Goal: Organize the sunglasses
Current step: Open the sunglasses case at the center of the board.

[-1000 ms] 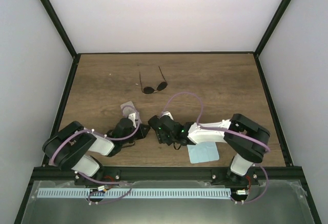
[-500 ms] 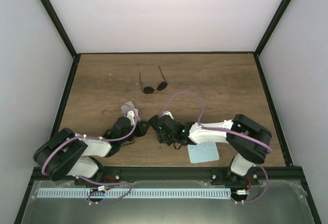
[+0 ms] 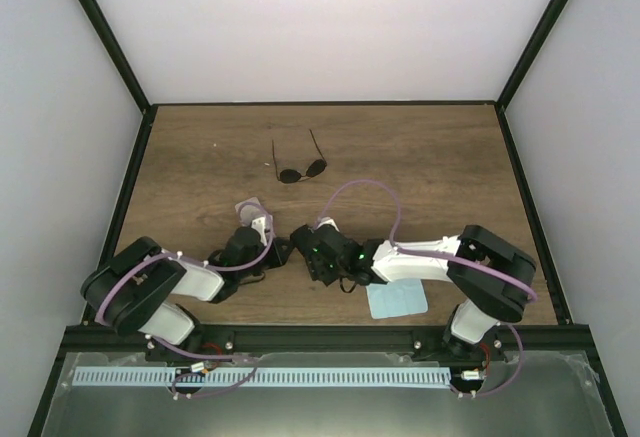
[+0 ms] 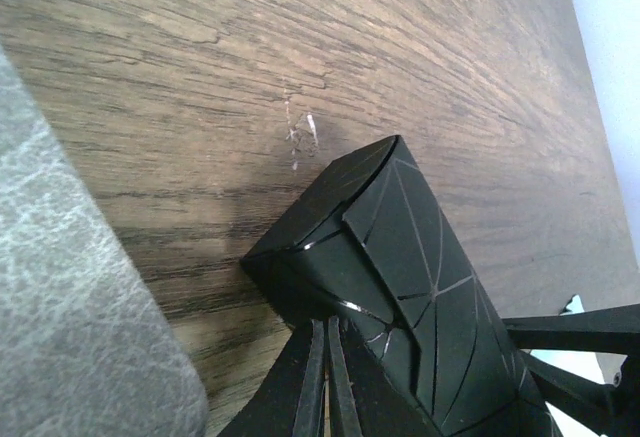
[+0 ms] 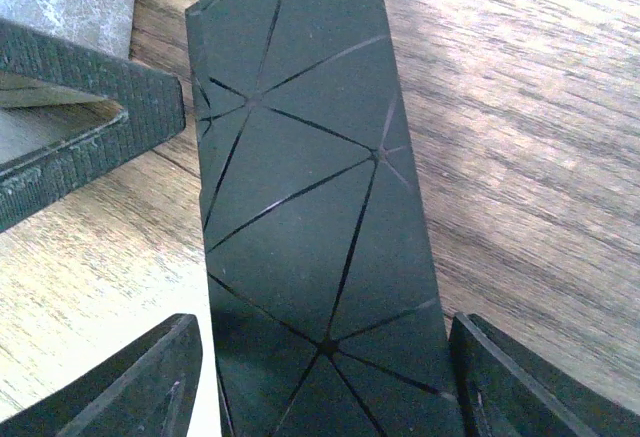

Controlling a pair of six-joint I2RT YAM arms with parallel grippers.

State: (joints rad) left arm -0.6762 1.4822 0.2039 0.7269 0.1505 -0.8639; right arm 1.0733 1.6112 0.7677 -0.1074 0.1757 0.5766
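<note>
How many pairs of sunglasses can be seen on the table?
1. The pair of sunglasses lies unfolded toward the far side of the table, about midway across. Another pair may be hidden, for example inside the black case, whose inside is not visible.

The sunglasses lie at the middle back of the table. Nearer, a case sits centrally, with a cloth nearer still, to its right.

Soft even light, sharp wrist close-ups
</note>
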